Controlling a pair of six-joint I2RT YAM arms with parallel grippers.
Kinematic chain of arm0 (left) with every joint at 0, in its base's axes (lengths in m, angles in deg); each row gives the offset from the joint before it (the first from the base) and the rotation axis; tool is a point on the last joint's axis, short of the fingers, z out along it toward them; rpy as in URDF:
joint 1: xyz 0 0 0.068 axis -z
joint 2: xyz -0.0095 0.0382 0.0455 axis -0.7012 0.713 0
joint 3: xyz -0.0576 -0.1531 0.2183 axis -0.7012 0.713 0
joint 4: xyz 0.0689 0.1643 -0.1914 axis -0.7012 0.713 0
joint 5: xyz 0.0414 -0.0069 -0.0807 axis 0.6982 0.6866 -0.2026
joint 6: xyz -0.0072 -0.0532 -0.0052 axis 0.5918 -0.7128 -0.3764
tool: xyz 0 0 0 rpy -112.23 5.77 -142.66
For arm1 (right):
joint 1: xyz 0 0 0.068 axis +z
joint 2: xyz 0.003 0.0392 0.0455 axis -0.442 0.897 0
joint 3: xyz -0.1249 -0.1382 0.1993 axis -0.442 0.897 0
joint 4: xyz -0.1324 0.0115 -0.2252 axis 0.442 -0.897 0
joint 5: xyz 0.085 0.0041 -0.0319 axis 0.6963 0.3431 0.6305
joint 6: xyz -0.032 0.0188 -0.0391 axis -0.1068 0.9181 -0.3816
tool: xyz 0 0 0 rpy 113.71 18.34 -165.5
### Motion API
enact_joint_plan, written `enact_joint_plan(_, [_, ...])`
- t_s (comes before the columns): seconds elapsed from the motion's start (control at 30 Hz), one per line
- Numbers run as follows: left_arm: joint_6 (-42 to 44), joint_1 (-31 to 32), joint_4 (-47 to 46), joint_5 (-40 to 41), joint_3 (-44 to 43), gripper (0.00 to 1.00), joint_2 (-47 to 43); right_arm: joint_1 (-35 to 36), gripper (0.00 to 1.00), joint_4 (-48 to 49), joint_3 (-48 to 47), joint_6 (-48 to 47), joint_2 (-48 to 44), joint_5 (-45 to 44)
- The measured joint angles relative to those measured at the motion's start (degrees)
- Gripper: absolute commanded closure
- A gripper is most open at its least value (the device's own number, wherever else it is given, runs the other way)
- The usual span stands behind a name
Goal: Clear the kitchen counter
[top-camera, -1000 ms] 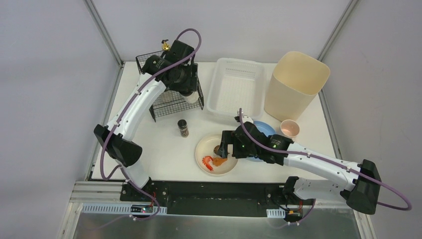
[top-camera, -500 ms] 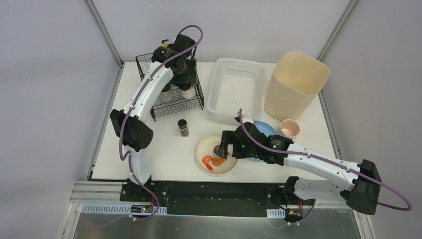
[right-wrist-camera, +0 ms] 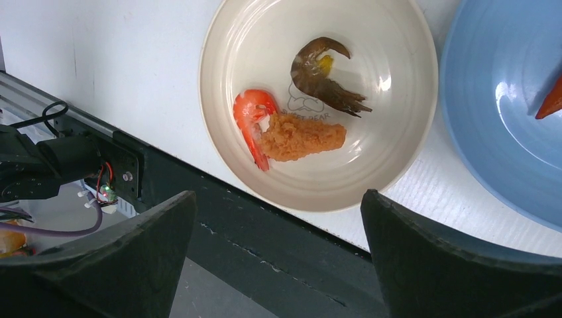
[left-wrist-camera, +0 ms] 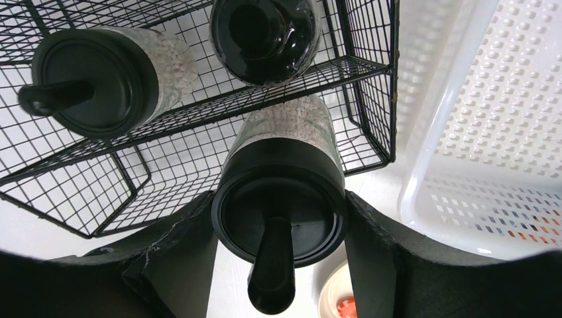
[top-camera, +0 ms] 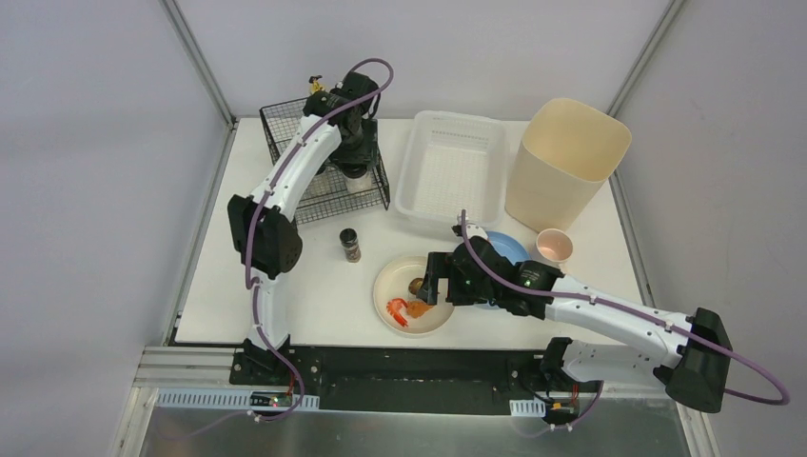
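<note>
Left wrist view says most: my left gripper (left-wrist-camera: 278, 225) pinches a jar (left-wrist-camera: 285, 139) at its black lid, one finger on each side. The jar's far end sits at the front rail of the rack (left-wrist-camera: 371, 66), where two other jars already stand. I cannot tell whether its base rests on wire yet.

To do this well, I should keep the jar plumb and bring it down clear of the rail and its neighbours. I should let go only once it bears its own weight, then pull straight back past the lid knob.

My right gripper (right-wrist-camera: 278, 232) is spread wide and holds nothing, above the bowl (right-wrist-camera: 391, 119) with the shrimp (right-wrist-camera: 250, 112).

Beneath everything lies the counter (top-camera: 305, 286), with a shaker (top-camera: 350, 245), the bowl and a plate (right-wrist-camera: 490, 99) on it.
</note>
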Motion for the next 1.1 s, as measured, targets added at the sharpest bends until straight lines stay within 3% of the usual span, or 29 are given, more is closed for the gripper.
enact_joint_plan(0.73, [-0.46,-0.02,-3.96,-0.02,2.89,0.99,5.88,0.02,0.01,-0.15,0.66,0.31,-1.29,-0.02])
enact_joint_plan(0.8, [-0.5,-0.02,-4.13,-0.09,2.91,0.9,5.9,0.02,0.01,-0.17,0.98,0.42,-1.36,-0.02])
enact_joint_plan(0.97, [-0.5,-0.02,-4.46,-0.09,3.13,0.48,5.9,0.04,0.01,-0.17,1.29,0.46,-1.38,-0.02])
enact_joint_plan(1.1, [-0.48,-0.02,-4.87,-0.07,3.52,0.32,5.73,0.04,0.01,-0.17,1.29,0.5,-1.38,-0.04])
